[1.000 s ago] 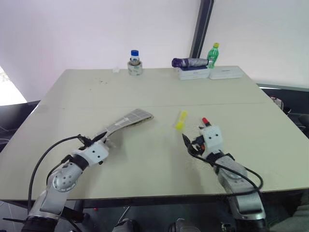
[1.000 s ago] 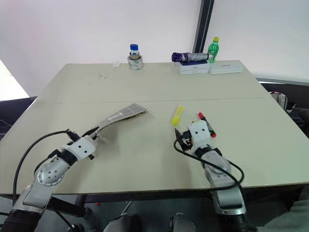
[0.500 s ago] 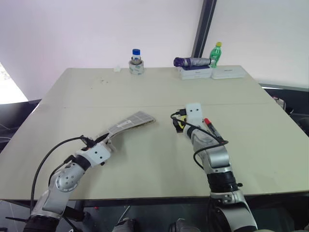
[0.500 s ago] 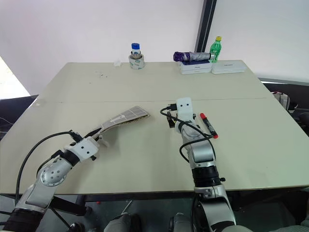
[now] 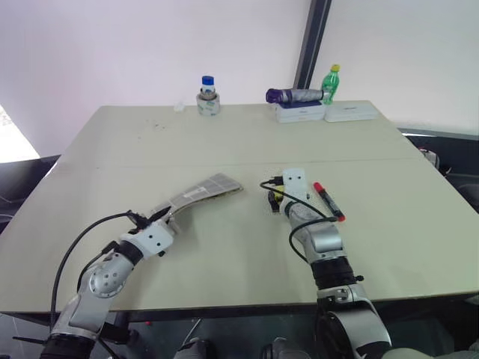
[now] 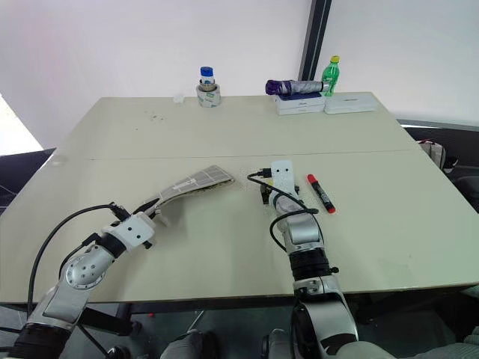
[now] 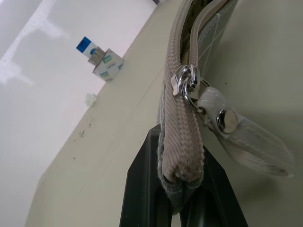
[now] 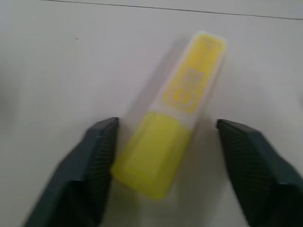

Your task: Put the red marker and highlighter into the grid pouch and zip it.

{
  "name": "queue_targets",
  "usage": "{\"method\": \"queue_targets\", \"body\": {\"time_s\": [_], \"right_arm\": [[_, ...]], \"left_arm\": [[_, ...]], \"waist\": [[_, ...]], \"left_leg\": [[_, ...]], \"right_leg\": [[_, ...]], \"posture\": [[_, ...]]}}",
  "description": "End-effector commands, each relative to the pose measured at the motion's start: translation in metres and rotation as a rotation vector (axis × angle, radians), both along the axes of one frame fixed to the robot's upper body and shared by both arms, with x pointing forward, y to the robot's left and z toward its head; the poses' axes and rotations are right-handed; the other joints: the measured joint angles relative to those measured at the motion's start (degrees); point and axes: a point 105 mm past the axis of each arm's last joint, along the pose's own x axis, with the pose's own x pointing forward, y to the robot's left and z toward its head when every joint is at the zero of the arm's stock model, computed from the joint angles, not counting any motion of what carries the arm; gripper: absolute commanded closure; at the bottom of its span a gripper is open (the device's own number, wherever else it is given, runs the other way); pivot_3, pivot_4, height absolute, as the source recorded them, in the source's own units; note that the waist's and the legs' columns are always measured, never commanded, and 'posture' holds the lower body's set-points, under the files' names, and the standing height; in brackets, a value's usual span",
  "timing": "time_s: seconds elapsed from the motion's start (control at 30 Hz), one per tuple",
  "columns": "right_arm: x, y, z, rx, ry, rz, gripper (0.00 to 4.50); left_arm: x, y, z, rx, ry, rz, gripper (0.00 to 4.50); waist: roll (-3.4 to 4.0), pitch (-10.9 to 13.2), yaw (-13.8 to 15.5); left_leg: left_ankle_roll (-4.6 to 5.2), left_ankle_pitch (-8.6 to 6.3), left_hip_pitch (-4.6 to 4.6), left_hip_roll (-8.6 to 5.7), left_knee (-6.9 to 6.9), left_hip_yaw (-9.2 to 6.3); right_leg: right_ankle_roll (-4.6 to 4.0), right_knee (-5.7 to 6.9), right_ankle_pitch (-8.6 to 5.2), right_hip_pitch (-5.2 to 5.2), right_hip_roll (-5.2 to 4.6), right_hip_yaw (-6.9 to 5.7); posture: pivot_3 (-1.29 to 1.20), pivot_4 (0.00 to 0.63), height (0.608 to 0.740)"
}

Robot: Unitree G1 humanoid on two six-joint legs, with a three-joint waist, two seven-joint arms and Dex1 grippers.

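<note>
On table (image 5: pixel 224 149), mid-front: grid pouch (image 5: pixel 203 191), zip part open, contents not visible, its near end pinched in closed L gripper (image 7: pixel 182 208); R gripper (image 8: pixel 161 156) jaws apart astride highlighter (image 8: pixel 173 144), one finger (image 8: pixel 97 161) touching; red marker (image 5: pixel 327 201) just beside.

yellow highlighter (image 8: pixel 174 116), red marker (image 6: pixel 321 193), grey white-gridded pouch (image 6: pixel 196 182)

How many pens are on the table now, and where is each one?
2. The red marker lies on the table just right of the right gripper; the highlighter lies between that gripper's open fingers.
</note>
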Motion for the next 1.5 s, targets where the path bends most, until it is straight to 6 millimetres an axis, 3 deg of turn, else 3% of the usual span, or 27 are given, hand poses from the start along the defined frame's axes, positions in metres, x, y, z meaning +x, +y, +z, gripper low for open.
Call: {"method": "queue_targets", "body": {"time_s": [0.03,0.07,0.1,0.17,0.3,0.43,0.5,0.63,0.73,0.8,1.1,1.4,1.5], "right_arm": [[0.000,-0.006,-0.001,-0.013,-0.014,-0.023,2.96],[0.001,-0.008,0.002,-0.027,-0.029,-0.021,3.45],[0.002,-0.011,0.006,-0.042,-0.046,-0.016,3.61],[0.004,-0.015,0.019,-0.055,-0.106,0.010,3.60],[-0.002,-0.008,0.061,-0.113,-0.306,0.276,3.60],[-0.045,0.011,0.093,-0.183,-0.476,0.734,3.60],[-0.058,0.008,0.102,-0.112,-0.466,0.832,3.60],[-0.087,0.017,0.091,-0.156,-0.390,1.051,3.60],[-0.094,0.025,0.085,-0.169,-0.391,1.089,3.60],[-0.093,0.029,0.076,-0.240,-0.387,1.099,3.60],[-0.082,0.041,0.068,-0.210,-0.369,1.049,3.60],[-0.072,0.036,0.062,-0.270,-0.342,1.011,3.60],[-0.068,0.035,0.062,-0.302,-0.338,1.010,3.60]], "left_arm": [[0.001,-0.002,0.015,-0.013,-0.060,-0.011,4.50],[0.002,-0.002,0.015,-0.013,-0.060,-0.011,4.50],[0.002,-0.002,0.015,-0.013,-0.061,-0.011,4.50],[0.002,-0.002,0.015,-0.014,-0.061,-0.012,4.50],[0.002,0.000,0.015,-0.029,-0.053,-0.009,4.50],[0.004,-0.001,0.015,-0.063,-0.020,-0.041,4.50],[0.005,0.002,0.018,-0.120,-0.013,-0.035,4.50],[0.008,0.002,0.025,-0.211,0.001,-0.048,4.50],[0.009,0.000,0.026,-0.207,0.002,-0.058,4.50],[0.010,-0.001,0.026,-0.209,0.003,-0.058,4.50],[0.006,-0.011,0.023,-0.185,0.011,-0.085,4.50],[0.002,-0.018,0.020,-0.155,0.010,-0.102,4.50],[0.000,-0.021,0.018,-0.068,-0.001,-0.124,4.50]], "waist": [[0.00,0.00,-0.04],[0.00,0.00,-0.07],[0.00,0.00,-0.08],[0.00,0.00,-0.08],[0.04,0.03,-0.29],[0.04,0.03,-0.40],[0.03,0.04,-0.42],[-0.01,0.03,-0.29],[-0.01,0.04,-0.25],[-0.01,0.04,-0.25],[-0.02,0.04,-0.07],[-0.02,0.05,-0.07],[-0.02,0.05,-0.10]], "left_leg": [[0.00,0.00,0.00,0.00,0.00,0.00],[0.00,0.00,0.00,0.00,0.00,0.00],[0.00,0.00,0.00,-0.01,0.00,0.00],[0.00,0.00,0.00,-0.01,0.01,0.00],[0.03,-0.02,0.00,-0.02,0.00,0.01],[0.26,-0.16,0.02,0.00,-0.05,-0.02],[0.28,-0.17,0.01,0.00,-0.07,-0.03],[0.29,-0.17,0.04,0.01,-0.01,-0.08],[0.31,-0.18,0.04,0.00,0.02,-0.09],[0.31,-0.18,0.04,0.00,0.03,-0.09],[0.30,-0.17,0.04,-0.01,0.07,-0.08],[0.30,-0.18,0.03,-0.02,0.08,-0.08],[0.30,-0.18,0.03,-0.02,0.08,-0.08]], "right_leg": [[0.00,0.00,0.00,0.00,0.00,0.00],[0.00,0.00,0.00,0.01,0.00,0.00],[0.00,0.00,0.00,0.01,0.00,0.00],[0.00,0.00,0.00,0.01,0.00,0.00],[0.02,-0.02,-0.01,0.00,-0.01,0.00],[0.08,-0.02,-0.05,0.00,0.01,0.00],[0.10,-0.03,-0.06,0.00,0.02,0.00],[0.10,-0.03,-0.05,0.07,-0.02,-0.01],[0.09,-0.03,-0.04,0.08,-0.04,-0.02],[0.09,-0.03,-0.04,0.08,-0.03,-0.02],[0.09,-0.02,-0.04,0.08,-0.01,-0.02],[0.09,-0.02,-0.04,0.08,-0.01,-0.02],[0.08,-0.02,-0.04,0.08,-0.01,-0.02]], "posture": [[0.00,0.150,0.740],[0.00,0.150,0.740],[0.00,0.150,0.740],[0.00,0.150,0.740],[0.00,0.150,0.740],[0.00,0.150,0.740],[0.00,0.150,0.740],[0.00,0.150,0.740],[0.00,0.150,0.740],[0.00,0.150,0.740],[0.00,0.150,0.740],[0.00,0.150,0.740],[0.00,0.150,0.740]]}}
